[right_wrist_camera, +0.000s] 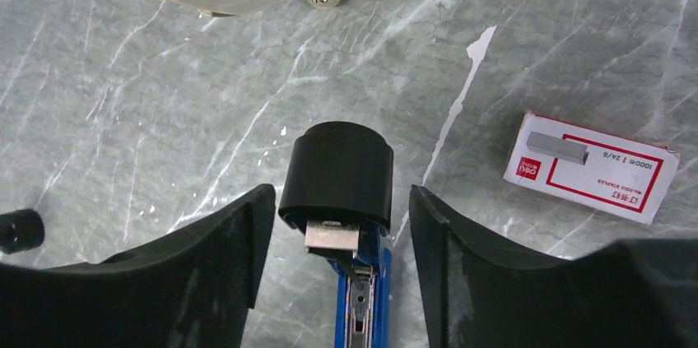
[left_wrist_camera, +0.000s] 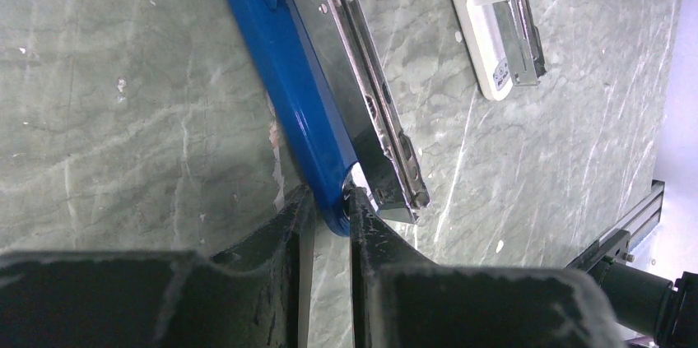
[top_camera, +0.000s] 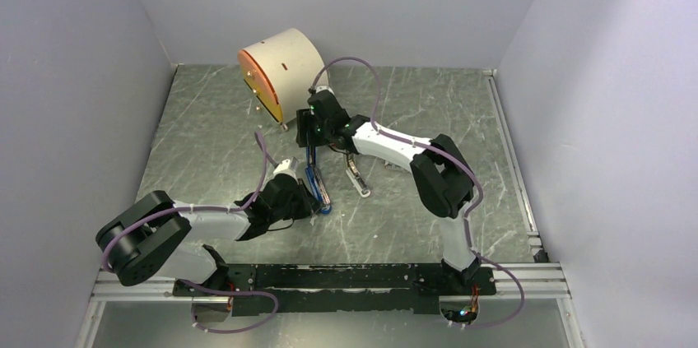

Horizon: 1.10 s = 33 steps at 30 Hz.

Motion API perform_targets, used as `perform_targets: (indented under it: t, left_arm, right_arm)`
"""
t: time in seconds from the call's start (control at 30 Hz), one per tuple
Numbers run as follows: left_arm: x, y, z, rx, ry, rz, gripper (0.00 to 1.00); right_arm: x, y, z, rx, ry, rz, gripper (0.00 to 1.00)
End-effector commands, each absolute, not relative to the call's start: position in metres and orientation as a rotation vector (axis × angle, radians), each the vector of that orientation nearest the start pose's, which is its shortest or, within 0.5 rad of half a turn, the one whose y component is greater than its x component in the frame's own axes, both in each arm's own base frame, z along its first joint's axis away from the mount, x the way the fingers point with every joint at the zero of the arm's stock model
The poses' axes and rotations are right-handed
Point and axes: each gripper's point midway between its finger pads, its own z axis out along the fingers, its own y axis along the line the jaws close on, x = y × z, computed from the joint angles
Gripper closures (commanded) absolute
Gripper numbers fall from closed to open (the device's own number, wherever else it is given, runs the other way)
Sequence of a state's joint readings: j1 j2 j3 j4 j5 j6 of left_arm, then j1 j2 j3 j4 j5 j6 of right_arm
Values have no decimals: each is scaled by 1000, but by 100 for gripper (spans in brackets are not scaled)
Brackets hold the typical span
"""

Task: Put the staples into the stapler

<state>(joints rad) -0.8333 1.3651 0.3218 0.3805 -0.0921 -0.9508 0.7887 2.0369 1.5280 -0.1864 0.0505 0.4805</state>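
Blue stapler [top_camera: 316, 187] lies on the green marbled tabletop [top_camera: 206, 142] at the centre of the top view, running up the frame, with its silver metal inside showing in the left wrist view. My left tool [left_wrist_camera: 328, 218] is pinching the stapler's lower blue tip, one finger on each side, both in contact. My right tool [right_wrist_camera: 342, 200] stands spread about the black cap at the stapler's upper end; a gap shows on either side and I observe no contact.

A red-and-white box [right_wrist_camera: 593, 167] lies at the right of the right wrist view, apart from the stapler. A second, pale stapler [left_wrist_camera: 494, 27] lies near the blue one, at the upper right of the left wrist view. A cream drum [top_camera: 284, 64] with an orange face sits at the upper centre of the top view.
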Motion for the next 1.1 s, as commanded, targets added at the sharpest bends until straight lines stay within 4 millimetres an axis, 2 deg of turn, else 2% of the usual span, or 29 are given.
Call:
perform_targets:
  t: [0.0, 0.23, 0.43, 0.63, 0.9, 1.07]
  left_arm:
    - [168, -202, -42, -118, 2596, -523, 84]
    - [170, -201, -42, -119, 2595, -499, 77]
    - [173, -185, -46, -119, 2590, -382, 72]
    - [171, -177, -49, -133, 2607, -329, 69]
    - [171, -171, -48, -173, 2608, -284, 77]
    - [169, -170, -49, -164, 2627, -272, 78]
  right_arm:
    - [383, 399, 139, -306, 2254, 696, 32]
    - [379, 391, 170, -288, 2205, 724, 26]
    - [368, 381, 192, -264, 2167, 757, 26]
    - [350, 362, 199, -271, 2173, 740, 26]
    - [331, 339, 206, -246, 2171, 722, 26]
    - [324, 331, 208, -237, 2172, 721, 26]
